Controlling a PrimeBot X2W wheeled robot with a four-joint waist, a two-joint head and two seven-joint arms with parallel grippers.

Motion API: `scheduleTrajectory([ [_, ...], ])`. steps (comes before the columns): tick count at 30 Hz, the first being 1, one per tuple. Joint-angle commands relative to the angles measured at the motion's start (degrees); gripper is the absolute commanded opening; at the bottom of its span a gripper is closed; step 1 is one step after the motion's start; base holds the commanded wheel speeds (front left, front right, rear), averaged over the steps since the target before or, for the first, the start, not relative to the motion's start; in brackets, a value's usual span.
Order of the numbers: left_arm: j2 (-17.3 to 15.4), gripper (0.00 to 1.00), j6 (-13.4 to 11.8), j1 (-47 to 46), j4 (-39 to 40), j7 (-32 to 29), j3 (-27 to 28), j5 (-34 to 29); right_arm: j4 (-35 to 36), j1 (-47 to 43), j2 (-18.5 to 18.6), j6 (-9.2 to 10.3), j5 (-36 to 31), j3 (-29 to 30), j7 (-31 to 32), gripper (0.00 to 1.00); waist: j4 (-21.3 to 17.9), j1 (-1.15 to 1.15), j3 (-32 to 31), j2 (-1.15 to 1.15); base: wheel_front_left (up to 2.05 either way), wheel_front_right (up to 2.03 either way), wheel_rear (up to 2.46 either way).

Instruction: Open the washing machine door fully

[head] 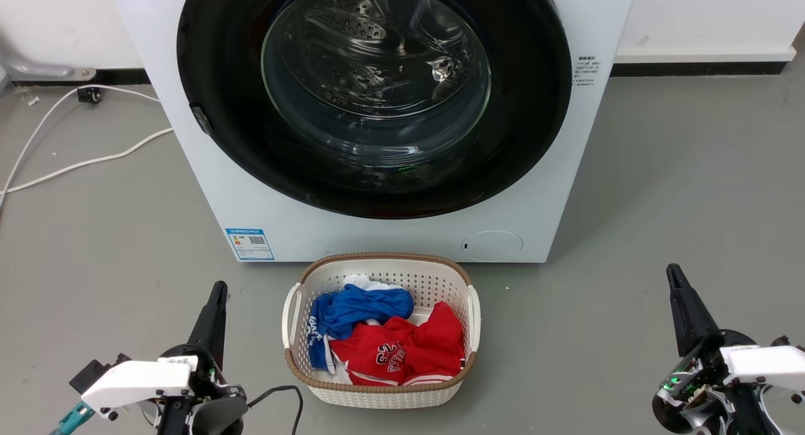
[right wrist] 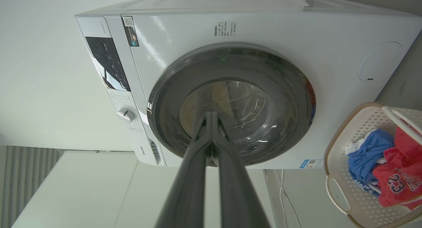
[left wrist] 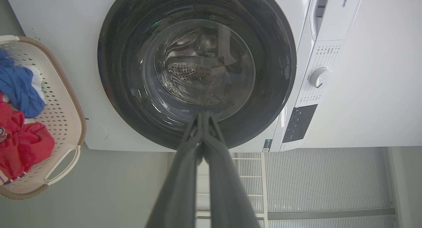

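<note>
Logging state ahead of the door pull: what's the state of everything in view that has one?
washing machine door: closed, flush with the front.
left gripper: shut, empty, clear of the door.
right gripper: shut, empty, clear of the door.
round flap: closed.
laundry basket: upright on the floor, holding clothes.

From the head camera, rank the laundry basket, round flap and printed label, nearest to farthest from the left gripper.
From the left gripper:
1. Laundry basket, just to its right on the floor.
2. Round flap, low on the washer front, right side.
3. Printed label, high near the right edge.
</note>
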State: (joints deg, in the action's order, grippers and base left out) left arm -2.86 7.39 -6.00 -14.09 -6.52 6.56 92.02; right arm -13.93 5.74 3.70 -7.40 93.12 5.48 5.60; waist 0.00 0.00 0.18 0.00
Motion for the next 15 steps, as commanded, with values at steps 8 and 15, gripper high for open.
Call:
scheduleTrajectory([
  [8,-0.04,0.00,0.18,-0.51,-0.02,0.02,0.03,0.23,-0.09,0.76,-0.23,-0.17,-0.46,0.19,0.22,0.00,0.00,0.00,0.00,0.00,0.00,0.00,0.00],
  [15,0.00,1.00,0.00,0.00,-0.02,0.00,-0.01,0.00,-0.03,0.11,-0.12,0.00,-0.18,0.18,0.08,1.00,0.00,0.00,0.00,0.00,0.00,0.00,0.00],
])
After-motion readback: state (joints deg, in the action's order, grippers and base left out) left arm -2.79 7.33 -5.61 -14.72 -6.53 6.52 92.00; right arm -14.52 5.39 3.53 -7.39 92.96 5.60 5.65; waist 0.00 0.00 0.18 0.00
